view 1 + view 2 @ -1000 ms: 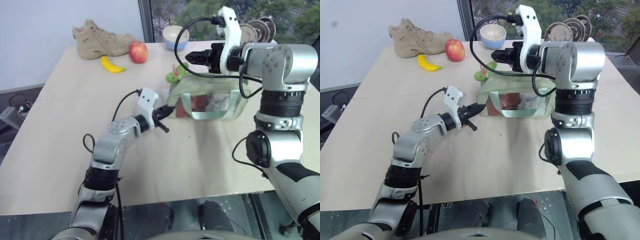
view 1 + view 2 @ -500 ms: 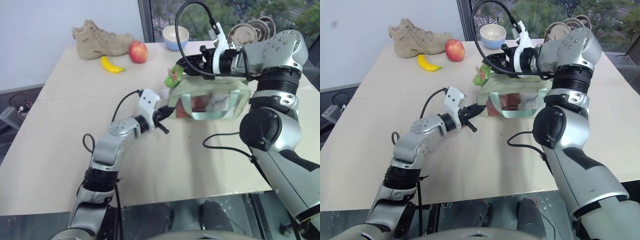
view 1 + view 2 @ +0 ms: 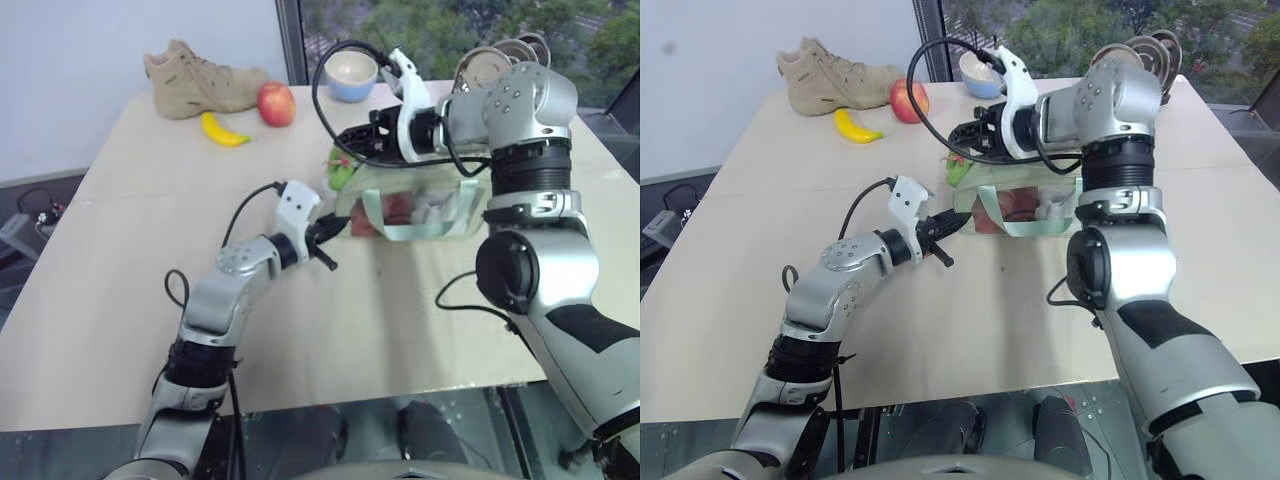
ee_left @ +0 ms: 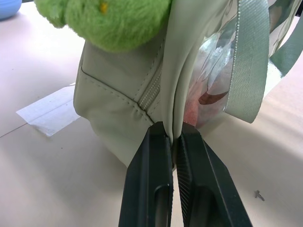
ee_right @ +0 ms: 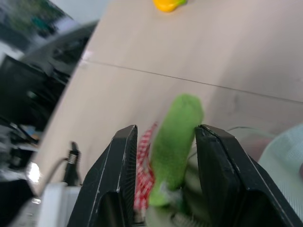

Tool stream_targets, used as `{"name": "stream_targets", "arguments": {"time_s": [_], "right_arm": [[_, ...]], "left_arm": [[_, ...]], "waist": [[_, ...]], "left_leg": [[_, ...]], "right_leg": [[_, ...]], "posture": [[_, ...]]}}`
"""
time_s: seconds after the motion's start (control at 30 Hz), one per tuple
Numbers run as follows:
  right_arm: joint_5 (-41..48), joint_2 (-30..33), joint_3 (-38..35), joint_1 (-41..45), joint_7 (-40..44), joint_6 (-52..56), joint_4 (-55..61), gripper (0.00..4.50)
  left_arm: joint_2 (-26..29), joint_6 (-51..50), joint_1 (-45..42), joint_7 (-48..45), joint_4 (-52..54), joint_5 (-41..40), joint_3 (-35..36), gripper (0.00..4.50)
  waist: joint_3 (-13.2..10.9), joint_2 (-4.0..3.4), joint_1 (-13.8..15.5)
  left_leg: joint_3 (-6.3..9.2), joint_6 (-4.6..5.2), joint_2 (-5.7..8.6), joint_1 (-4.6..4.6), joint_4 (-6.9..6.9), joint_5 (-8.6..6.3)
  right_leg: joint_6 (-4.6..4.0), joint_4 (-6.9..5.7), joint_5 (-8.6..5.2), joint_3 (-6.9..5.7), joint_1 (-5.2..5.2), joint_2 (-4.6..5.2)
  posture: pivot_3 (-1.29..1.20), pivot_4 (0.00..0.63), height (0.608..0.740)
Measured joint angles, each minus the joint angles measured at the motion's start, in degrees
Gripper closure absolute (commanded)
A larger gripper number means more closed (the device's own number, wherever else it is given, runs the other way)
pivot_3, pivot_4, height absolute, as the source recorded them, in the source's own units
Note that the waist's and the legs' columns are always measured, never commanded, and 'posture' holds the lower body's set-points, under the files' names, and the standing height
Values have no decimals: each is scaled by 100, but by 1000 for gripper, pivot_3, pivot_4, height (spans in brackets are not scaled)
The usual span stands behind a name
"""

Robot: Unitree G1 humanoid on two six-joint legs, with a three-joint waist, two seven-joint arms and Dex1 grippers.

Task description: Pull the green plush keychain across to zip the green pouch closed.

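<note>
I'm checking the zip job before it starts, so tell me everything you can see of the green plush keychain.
The green plush keychain is a small, fuzzy, bright-green charm with a red-and-white checked bit beside it. It sits at the upper end of the green pouch, on the side toward the banana, above the zipper seam. The right gripper has its fingers open on either side of it, not visibly pressing. The left gripper is shut on the pouch's lower edge, below the plush.

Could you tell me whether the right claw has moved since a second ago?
Yes. The right claw has swung toward the robot's left and lower, from above the green pouch to its end, and now straddles the green plush keychain.
</note>
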State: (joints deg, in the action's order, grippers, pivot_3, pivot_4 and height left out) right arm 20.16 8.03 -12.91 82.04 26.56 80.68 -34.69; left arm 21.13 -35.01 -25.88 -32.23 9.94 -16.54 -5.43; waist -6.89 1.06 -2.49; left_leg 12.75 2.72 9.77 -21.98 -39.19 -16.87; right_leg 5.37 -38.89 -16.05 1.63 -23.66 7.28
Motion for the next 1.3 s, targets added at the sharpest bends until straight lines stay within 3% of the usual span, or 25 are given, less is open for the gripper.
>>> {"name": "stream_targets", "arguments": {"time_s": [0.13,0.23,0.3,0.37,0.53,0.73,0.97,1.3], "right_arm": [[-71,340,1255,-387,594,-463,576,2541],[-179,537,1948,-558,933,-907,1032,3431],[-203,540,2125,-631,998,-1170,1199,4406],[-197,536,2082,-667,952,-1331,1235,4406],[116,442,1117,-689,581,-1362,1408,4406],[758,103,-498,-820,-513,-853,1851,4406],[915,-71,-953,-1641,-1436,-1046,3027,4406],[491,495,-1327,-2970,-2163,-2916,3738,4406]], "left_arm": [[-1,20,4,1,4,22,-19,4500],[-4,37,7,1,4,54,-28,4500],[-11,43,7,4,4,74,-31,4500],[-16,47,7,4,4,76,-33,4500],[-65,36,8,56,5,67,14,4500],[-325,-201,-34,253,16,-115,212,4500],[-464,-450,-118,372,-43,-345,325,4500],[-512,-529,-228,470,-354,-524,544,4500]], "waist": [[0,0,3],[0,1,4],[1,1,7],[1,1,15],[0,0,12],[0,0,7],[0,0,14],[8,-6,7]], "left_leg": [[1,0,0,-2,-2,0],[2,0,0,-1,-2,0],[3,0,0,0,-1,0],[4,0,0,-1,-2,0],[7,0,0,-1,0,0],[4,0,-1,-2,2,0],[3,0,0,-3,-1,0],[-9,0,-2,8,0,0]], "right_leg": [[0,2,0,-1,0,0],[0,2,0,-3,1,0],[0,3,0,-4,2,0],[0,3,0,-7,2,-1],[0,3,0,-11,1,-1],[0,3,0,-7,-2,-1],[0,3,0,-4,-2,0],[0,1,0,5,5,-2]], "posture": [[0,150,740],[0,150,740],[0,150,740],[0,150,740],[0,150,740],[0,150,740],[0,150,740],[0,150,740]]}}
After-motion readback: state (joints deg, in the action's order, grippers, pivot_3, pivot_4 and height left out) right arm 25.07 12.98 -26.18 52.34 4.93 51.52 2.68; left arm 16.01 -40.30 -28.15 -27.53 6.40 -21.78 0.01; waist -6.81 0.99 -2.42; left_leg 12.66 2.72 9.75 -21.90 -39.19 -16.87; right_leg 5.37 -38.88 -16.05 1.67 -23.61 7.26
